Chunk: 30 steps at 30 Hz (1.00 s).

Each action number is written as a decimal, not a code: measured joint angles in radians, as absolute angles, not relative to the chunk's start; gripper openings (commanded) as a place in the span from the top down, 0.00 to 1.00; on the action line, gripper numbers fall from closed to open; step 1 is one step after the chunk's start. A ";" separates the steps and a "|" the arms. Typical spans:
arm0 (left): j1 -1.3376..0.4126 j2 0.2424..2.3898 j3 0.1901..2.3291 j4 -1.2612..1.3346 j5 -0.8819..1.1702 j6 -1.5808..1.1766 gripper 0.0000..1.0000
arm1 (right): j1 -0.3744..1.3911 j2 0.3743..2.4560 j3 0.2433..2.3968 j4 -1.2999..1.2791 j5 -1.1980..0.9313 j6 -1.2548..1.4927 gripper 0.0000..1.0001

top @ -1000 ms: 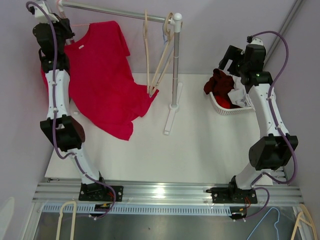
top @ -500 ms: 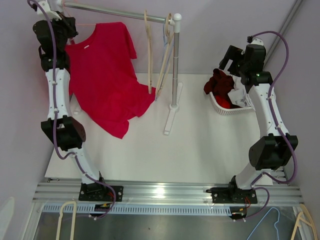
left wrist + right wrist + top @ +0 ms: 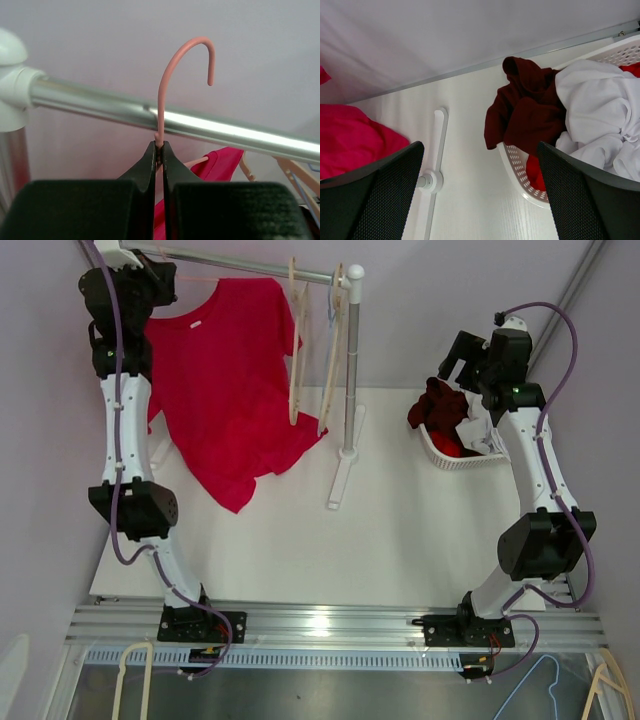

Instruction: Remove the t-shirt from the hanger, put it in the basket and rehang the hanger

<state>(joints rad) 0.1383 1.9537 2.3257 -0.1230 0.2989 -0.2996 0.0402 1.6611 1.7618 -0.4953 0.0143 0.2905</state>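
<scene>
The left claw (image 3: 159, 151) is pressed together on the thin neck of the pink hanger (image 3: 170, 80), pinching it just below where it crosses the rail (image 3: 215, 127). The hook curls up above the claw and clear above the rail; whether it still goes round the rail I cannot tell. The t-shirt (image 3: 220, 161) hangs just below and to the right of the claw, only a red shoulder showing past the fingers. From above, the left claw (image 3: 160, 285) sits high at the rail's left end. The t-shirt (image 3: 235, 390) drapes down and to the right from it, its right edge touching the empty hangers (image 3: 310, 360) beside the post (image 3: 350, 370). Against a second ago, the left claw has moved right along the rail and carried the t-shirt with it. The cloth then hung further left, with its hem lower on the table (image 3: 400, 530). The empty hangers, then swung out at a slant, now hang nearly straight. The right claw (image 3: 480, 192) is spread wide and holds nothing. It hangs where it was, over the basket (image 3: 516, 167), which lies below and to its right with a dark red garment (image 3: 525, 110) over the rim.
</scene>
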 measured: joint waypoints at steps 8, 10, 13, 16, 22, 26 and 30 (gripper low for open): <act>0.102 1.919 2.347 -0.146 0.315 -0.307 0.99 | 0.040 1.625 1.742 -0.487 0.000 0.283 0.00; 0.093 1.913 2.345 -0.158 0.306 -0.305 0.99 | 0.040 1.618 1.740 -0.485 -0.002 0.283 0.00; 0.053 1.893 2.321 -0.171 0.253 -0.280 0.99 | 0.040 1.610 1.729 -0.479 -0.009 0.284 0.01; -0.017 1.876 2.302 -0.192 0.191 -0.240 0.99 | 0.040 1.604 1.716 -0.476 -0.013 0.284 0.00; -0.168 1.870 2.292 -0.233 0.022 -0.168 0.99 | 0.040 1.583 1.694 -0.475 -0.016 0.284 0.01; -0.234 1.865 2.279 -0.250 -0.135 -0.144 0.99 | 0.040 1.559 1.686 -0.475 -0.016 0.284 0.01; -0.292 1.835 2.214 -0.243 -0.301 -0.111 0.99 | 0.040 1.537 1.682 -0.475 -0.017 0.283 0.01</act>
